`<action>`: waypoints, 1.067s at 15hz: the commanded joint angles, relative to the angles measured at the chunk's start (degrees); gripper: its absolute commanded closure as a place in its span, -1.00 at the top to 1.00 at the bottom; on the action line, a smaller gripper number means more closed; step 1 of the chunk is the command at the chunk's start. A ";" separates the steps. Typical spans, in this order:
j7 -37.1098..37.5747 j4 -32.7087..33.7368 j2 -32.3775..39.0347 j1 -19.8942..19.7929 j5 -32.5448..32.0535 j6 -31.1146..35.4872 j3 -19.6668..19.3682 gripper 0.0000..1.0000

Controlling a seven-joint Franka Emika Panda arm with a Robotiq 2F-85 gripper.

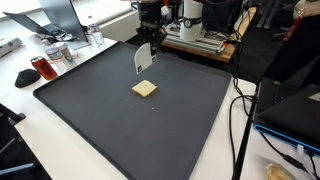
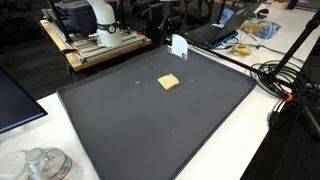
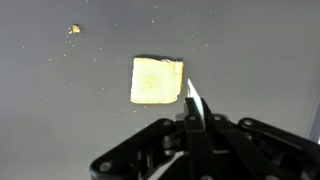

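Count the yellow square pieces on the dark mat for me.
1. The yellow square piece lies near the middle of the dark mat, just ahead of the white blade held in the gripper. A tiny crumb lies apart from it; nothing seems hidden.

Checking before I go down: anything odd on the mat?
Only a small crumb lies loose on the dark mat, apart from the yellow square beside the white blade held by the gripper. Nothing else.
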 commanded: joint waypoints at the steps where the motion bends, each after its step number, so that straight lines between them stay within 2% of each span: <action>1: 1.64 -0.85 1.34 -2.46 -1.16 1.45 2.31 -0.98; 4: -0.86 -1.84 3.23 -3.16 1.17 5.75 2.99 -0.98; 5: 0.06 -0.79 2.41 -3.18 0.03 2.62 3.05 -0.92; 10: 0.01 -1.33 3.80 -3.29 0.04 4.96 3.19 -0.92; 11: 0.01 -1.33 3.78 -3.29 0.04 4.96 3.20 -0.98; 16: 1.79 0.40 8.17 -2.32 -1.04 5.59 4.38 -0.98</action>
